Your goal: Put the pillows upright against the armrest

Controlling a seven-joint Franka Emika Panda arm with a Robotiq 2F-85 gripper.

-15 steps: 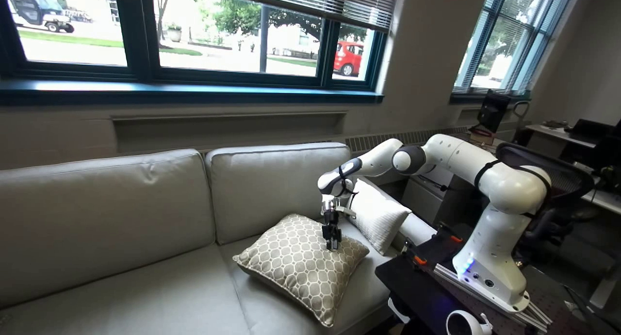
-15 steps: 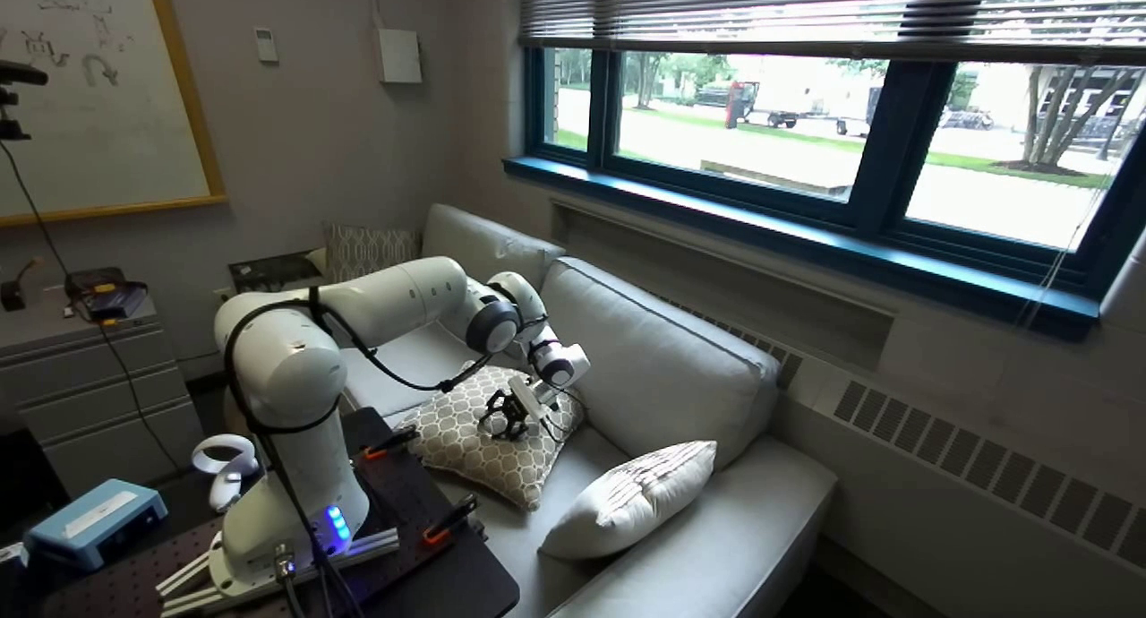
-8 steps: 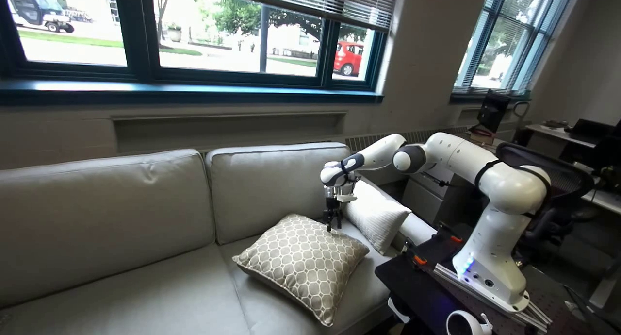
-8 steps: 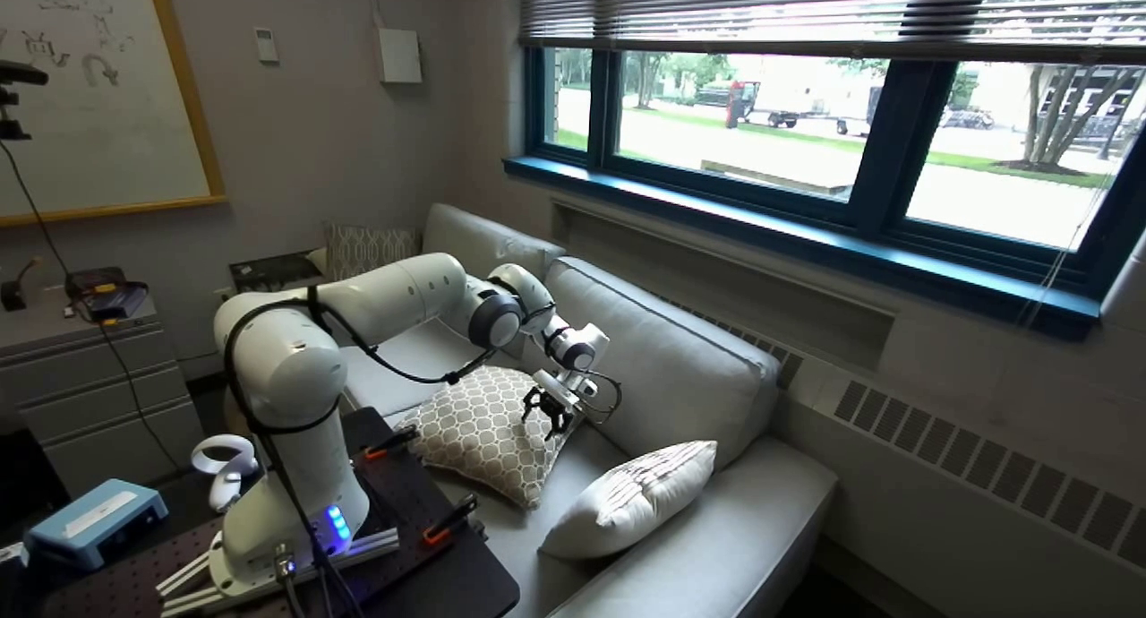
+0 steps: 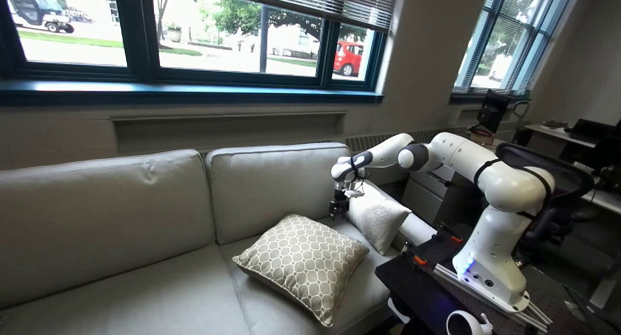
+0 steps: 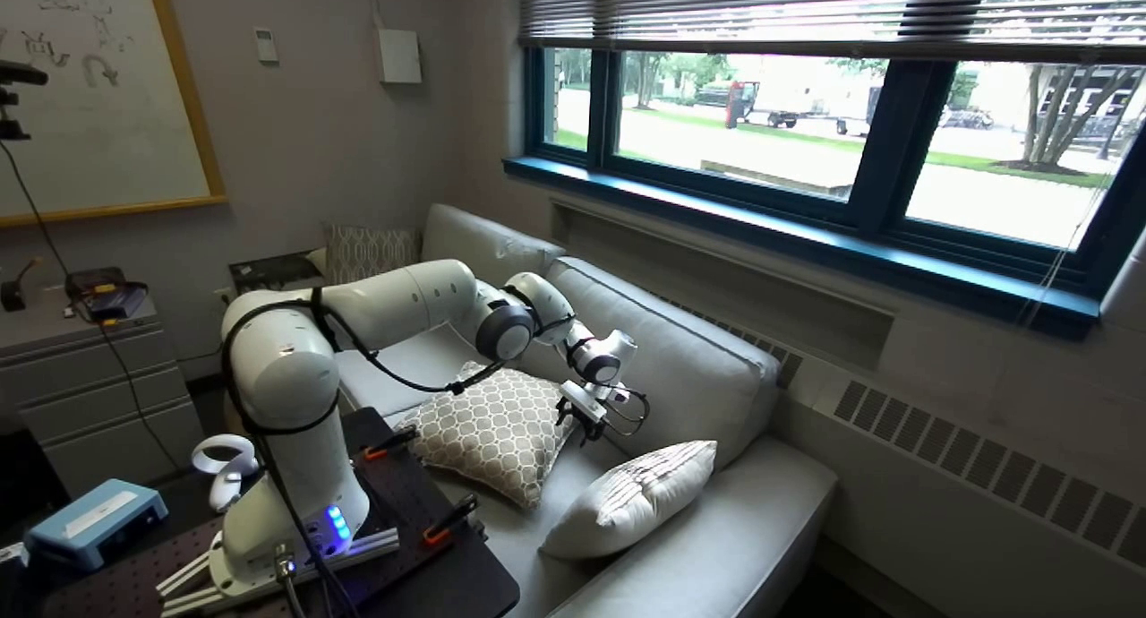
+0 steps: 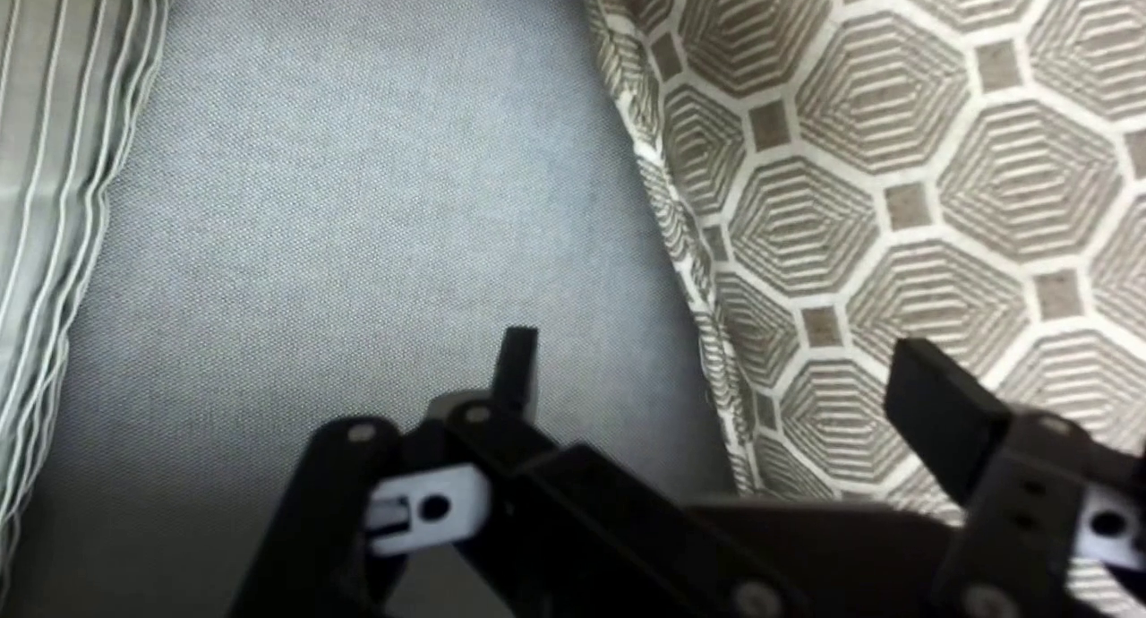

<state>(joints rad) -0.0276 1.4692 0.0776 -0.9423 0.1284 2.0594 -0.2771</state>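
Note:
The larger lattice-patterned pillow [image 5: 301,262] lies flat on the sofa seat; it also shows in an exterior view [image 6: 483,425] and on the right of the wrist view [image 7: 895,197]. The smaller white pillow [image 5: 378,216] leans tilted against the armrest [image 5: 419,229], and shows also in an exterior view [image 6: 636,502]. Its ribbed edge [image 7: 54,152] is at the left of the wrist view. My gripper [image 5: 338,213] points down, open and empty, near the back cushion between the pillows. In the wrist view, the gripper [image 7: 716,340] has its jaws wide apart, straddling the lattice pillow's edge from above.
The sofa's back cushion [image 5: 276,184] stands close behind the gripper. The dark robot table [image 5: 402,281] with orange-tipped clamps [image 6: 448,521] borders the sofa front. Bare seat [image 5: 160,291] extends away from the armrest. Another patterned cushion [image 6: 367,253] stands far off.
My gripper has moved from above the lattice pillow toward the back cushion and the white pillow. It hovers by the lattice pillow's edge now. Both pillows have stayed in place.

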